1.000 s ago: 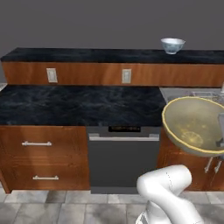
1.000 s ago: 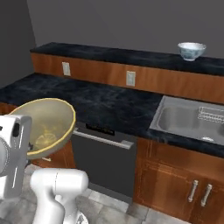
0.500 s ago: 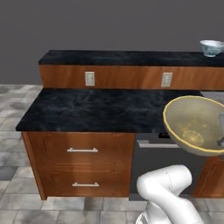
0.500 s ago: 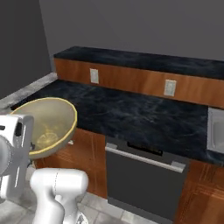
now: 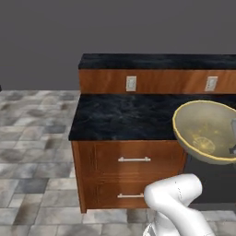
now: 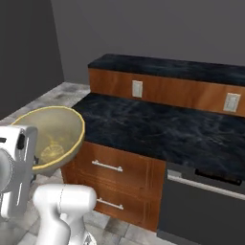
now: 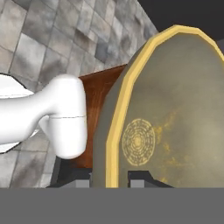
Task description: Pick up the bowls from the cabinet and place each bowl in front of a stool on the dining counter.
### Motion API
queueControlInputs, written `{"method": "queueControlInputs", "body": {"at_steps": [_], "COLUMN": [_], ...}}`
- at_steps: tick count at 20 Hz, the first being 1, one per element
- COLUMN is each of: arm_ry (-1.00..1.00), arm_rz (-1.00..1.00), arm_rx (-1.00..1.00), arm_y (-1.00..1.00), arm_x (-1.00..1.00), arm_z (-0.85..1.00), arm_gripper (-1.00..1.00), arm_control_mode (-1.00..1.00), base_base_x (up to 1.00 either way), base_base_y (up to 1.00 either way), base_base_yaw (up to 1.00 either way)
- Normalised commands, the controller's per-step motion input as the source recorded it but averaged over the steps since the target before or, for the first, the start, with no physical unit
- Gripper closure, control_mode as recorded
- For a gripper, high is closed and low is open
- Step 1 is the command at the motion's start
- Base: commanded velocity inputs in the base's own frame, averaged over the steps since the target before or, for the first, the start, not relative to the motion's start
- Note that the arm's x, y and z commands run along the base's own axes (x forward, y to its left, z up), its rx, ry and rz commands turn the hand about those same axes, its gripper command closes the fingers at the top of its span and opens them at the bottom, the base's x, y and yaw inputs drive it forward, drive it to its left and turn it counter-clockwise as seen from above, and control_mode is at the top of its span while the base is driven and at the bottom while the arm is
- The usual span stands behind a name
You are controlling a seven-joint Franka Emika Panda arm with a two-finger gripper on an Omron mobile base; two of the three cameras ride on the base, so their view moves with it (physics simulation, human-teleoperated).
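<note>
One long raised dining counter [image 5: 156,61] with a black top runs along the far side, above a lower black-topped counter with drawers [image 5: 131,159]. In front of them, close to the robot, the olive-tan bowl [image 5: 208,131] is held in the air at the right side of the left base view. The gripper [image 7: 109,183] is clamped on its yellowish rim, one finger on each side of the wall. The step in hand looks like the carrying of this bowl to the dining counter. The next move, I think, needs a lift above the raised top, then leveling. The bowl is tilted somewhat; its mouth faces mostly upward, and its axis lies nearer upright than horizontal.
</note>
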Motion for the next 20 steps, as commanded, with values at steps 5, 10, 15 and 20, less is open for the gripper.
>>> {"method": "queueControlInputs", "body": {"at_steps": [5, 10, 15, 20], "arm_ry": [0.0, 0.0, 0.0, 0.0], "arm_rz": [0.0, 0.0, 0.0, 0.0], "arm_rx": [0.0, 0.0, 0.0, 0.0], "arm_y": [0.0, 0.0, 0.0, 0.0], "arm_x": [0.0, 0.0, 0.0, 0.0], "arm_z": [0.0, 0.0, 0.0, 0.0], "arm_gripper": [1.0, 1.0, 1.0, 1.0], "arm_control_mode": [1.0, 1.0, 1.0, 1.0], "base_base_x": [0.03, 0.11, 0.4, 0.46], "base_base_y": [1.0, 1.0, 1.0, 1.0], "base_base_yaw": [-0.1, -0.12, -0.15, -0.16]}}
